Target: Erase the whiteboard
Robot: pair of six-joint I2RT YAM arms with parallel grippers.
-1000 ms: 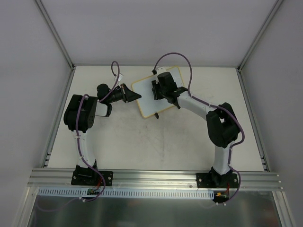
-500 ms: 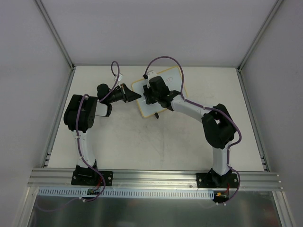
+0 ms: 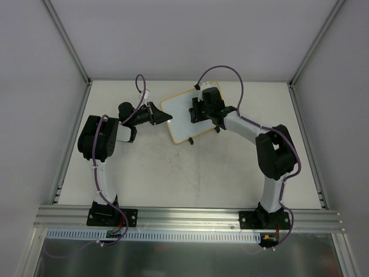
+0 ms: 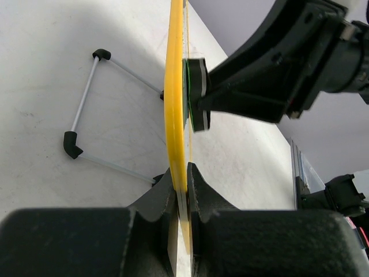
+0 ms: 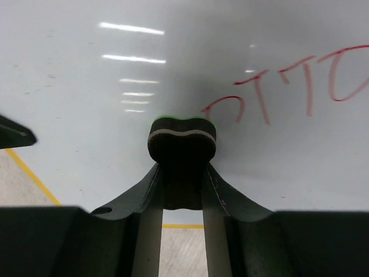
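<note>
The left gripper [image 4: 181, 176] pinches the whiteboard [image 4: 174, 86] by its edge, so the right gripper [image 5: 183, 168], clamped on the eraser [image 5: 183, 137], could lever it loose by pressing hard near the upper-right red writing [image 5: 300, 81].

White links, black joints and a purple cable [image 3: 221, 67] make each arm [image 3: 99, 173]; the left gripper [image 3: 166, 117] and right gripper [image 3: 194, 112] are black.

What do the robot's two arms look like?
The left arm and right arm are white tubes with chunky black joints. A thin purple cable loops along each one. The left gripper and right gripper are black, with two flat tapering fingers. Each arm stands on a black base plate.
</note>
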